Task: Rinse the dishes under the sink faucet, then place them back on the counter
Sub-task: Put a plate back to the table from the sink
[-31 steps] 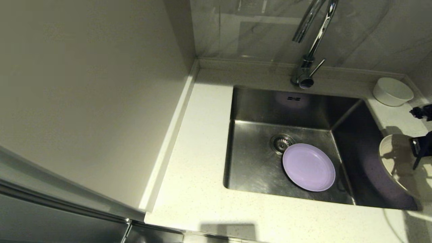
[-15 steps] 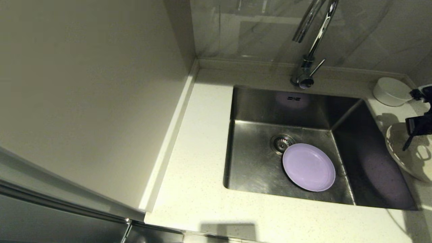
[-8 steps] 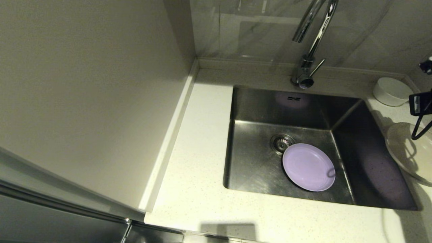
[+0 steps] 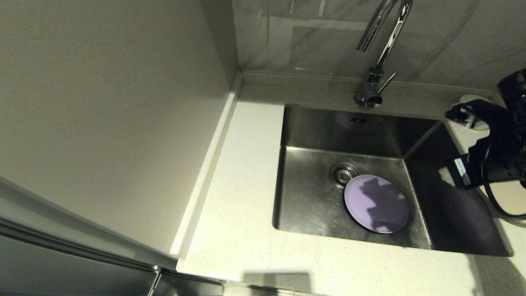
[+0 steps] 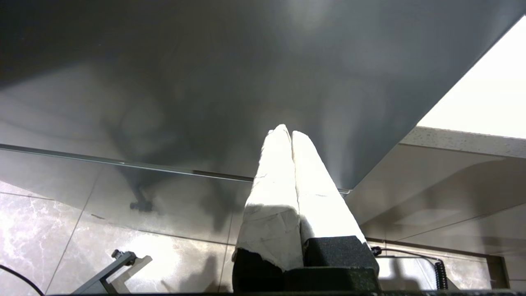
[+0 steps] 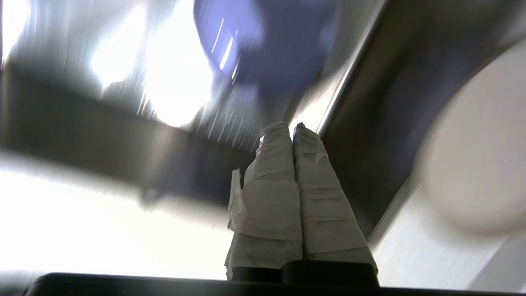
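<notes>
The lilac plate [image 4: 376, 203] lies flat on the floor of the sink [image 4: 312, 197], just right of the drain strainer [image 4: 342, 174], with the arm's shadow across it. My right arm [image 4: 493, 160] reaches in over the sink's right rim. The right gripper [image 6: 292, 125] is shut and empty, pointing down toward the basin, with the lilac plate [image 6: 263, 37] ahead of it and the cream plate [image 6: 481, 164] beside it. The cream plate [image 4: 511, 197] rests on the counter [image 4: 242, 197] to the right. The white bowl [image 4: 478, 123] shows only as a sliver behind the arm. The faucet [image 4: 380, 49] stands at the back. My left gripper [image 5: 287, 131] is shut, parked below the counter.
A tall pale wall panel [image 4: 111, 115] closes off the counter's left side. A low raised edge [image 4: 312, 78] and marbled wall run behind the faucet. A black cable [image 4: 491, 197] loops from my right wrist over the cream plate.
The cream plate went from the sink's right rim onto the counter and was let go. My right arm rose, then swung left over the sink's right rim, shading the lilac plate and covering the bowl.
</notes>
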`<state>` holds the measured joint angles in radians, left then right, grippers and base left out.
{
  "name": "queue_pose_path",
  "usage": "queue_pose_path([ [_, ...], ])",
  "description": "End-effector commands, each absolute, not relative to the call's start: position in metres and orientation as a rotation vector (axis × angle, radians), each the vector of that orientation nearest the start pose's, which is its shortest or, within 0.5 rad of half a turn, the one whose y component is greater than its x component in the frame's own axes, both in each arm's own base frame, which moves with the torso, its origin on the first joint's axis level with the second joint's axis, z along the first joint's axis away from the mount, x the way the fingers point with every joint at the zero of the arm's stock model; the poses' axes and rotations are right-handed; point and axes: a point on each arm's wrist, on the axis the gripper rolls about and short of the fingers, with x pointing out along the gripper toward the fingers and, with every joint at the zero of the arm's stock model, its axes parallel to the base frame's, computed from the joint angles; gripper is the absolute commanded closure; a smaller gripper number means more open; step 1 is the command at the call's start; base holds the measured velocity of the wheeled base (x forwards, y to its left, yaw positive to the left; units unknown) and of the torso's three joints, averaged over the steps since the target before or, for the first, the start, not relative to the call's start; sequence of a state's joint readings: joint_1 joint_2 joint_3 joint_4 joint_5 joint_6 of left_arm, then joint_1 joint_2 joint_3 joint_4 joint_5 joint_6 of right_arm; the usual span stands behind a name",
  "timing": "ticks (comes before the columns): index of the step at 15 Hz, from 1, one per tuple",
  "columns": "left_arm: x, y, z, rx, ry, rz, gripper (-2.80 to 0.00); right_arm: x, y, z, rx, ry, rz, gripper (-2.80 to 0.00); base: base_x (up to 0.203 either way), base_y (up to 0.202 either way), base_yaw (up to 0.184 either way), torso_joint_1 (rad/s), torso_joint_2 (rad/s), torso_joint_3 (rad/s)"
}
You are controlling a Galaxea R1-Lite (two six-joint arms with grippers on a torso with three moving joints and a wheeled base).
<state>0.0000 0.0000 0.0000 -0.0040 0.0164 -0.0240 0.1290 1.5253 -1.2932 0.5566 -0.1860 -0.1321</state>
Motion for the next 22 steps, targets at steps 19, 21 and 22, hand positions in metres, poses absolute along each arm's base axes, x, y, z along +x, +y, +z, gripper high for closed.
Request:
queue_pose_path([
  [19,-0.023,0.0,0.076,-0.025,-0.006,0.017,0.0,0.449,-0.028,0.106,-0.471,0.901,0.191,-2.8,0.0,0.0,0.0,0.0,0.0,0.0],
  [21,-0.023,0.0,0.076,-0.025,-0.006,0.017,0.0,0.453,-0.062,0.101,-0.491,0.855,0.247,-2.8,0.0,0.0,0.0,0.0,0.0,0.0],
  [22,-0.023,0.0,0.076,-0.025,-0.006,0.017,0.0,0.454,-0.075,0.095,-0.496,0.845,0.286,-2.8,0.0,0.0,0.0,0.0,0.0,0.0],
])
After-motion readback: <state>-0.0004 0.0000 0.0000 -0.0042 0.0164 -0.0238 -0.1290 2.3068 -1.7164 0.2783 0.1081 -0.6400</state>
